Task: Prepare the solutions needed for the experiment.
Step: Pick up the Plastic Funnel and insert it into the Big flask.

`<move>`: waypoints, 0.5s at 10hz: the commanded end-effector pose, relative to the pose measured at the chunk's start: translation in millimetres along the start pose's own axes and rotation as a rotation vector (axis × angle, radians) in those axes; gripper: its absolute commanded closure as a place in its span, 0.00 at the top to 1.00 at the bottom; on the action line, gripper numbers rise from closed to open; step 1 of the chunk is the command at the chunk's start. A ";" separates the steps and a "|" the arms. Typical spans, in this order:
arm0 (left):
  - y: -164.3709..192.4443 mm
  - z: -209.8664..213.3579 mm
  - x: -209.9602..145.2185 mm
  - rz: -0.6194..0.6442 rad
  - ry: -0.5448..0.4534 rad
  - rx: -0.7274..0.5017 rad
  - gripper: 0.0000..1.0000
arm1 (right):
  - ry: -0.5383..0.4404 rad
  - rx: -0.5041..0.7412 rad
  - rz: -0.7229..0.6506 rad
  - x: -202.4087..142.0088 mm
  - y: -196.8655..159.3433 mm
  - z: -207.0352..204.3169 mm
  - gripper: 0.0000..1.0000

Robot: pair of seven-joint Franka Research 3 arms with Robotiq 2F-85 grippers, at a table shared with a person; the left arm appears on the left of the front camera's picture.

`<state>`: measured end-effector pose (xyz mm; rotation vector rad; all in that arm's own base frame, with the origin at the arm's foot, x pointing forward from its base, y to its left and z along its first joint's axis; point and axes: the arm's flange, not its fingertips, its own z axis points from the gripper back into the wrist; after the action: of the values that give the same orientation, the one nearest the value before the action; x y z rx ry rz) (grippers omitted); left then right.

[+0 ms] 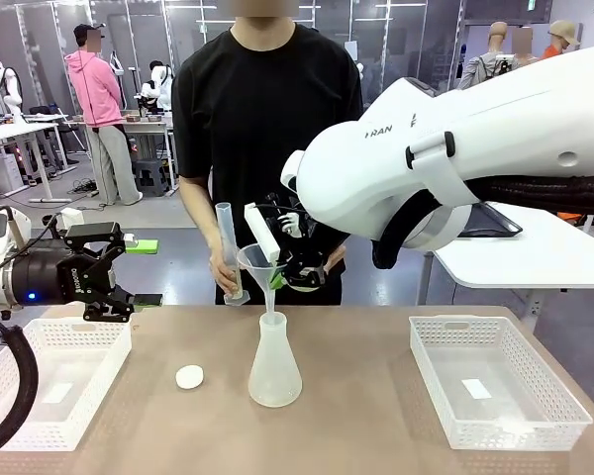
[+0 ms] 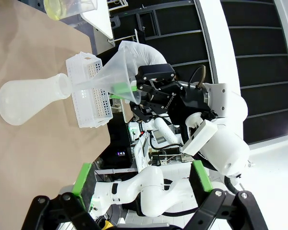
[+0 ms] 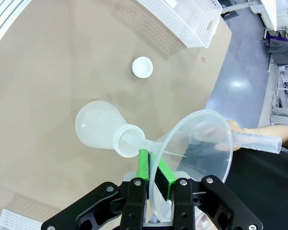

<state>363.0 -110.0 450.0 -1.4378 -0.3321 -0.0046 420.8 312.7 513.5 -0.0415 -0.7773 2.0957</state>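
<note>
Right jaws pinching funnel [image 1: 255, 263], stopper [image 1: 189, 376] beside flask [image 1: 275, 372]

Left arm hangs at the left side, left gripper [image 1: 139, 272] level, jaws spread wide and empty. Right arm reaches across the middle, right gripper [image 3: 153, 167] pinching the rim of a funnel [image 3: 197, 143].

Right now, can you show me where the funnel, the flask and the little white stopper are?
funnel [image 1: 253, 265], front view, on its cone wall.
flask [image 1: 275, 374], front view, on its wide base.
stopper [image 1: 189, 376], front view, on its round top.
</note>
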 end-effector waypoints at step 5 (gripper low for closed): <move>-1.1 1.7 0.4 -0.005 -0.003 0.001 1.00 | -0.038 0.000 0.013 -13.6 8.1 -22.8 0.07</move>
<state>363.0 -110.0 450.0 -1.4378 -0.3321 -0.0046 427.1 313.3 495.2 -0.0027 -0.7633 2.0919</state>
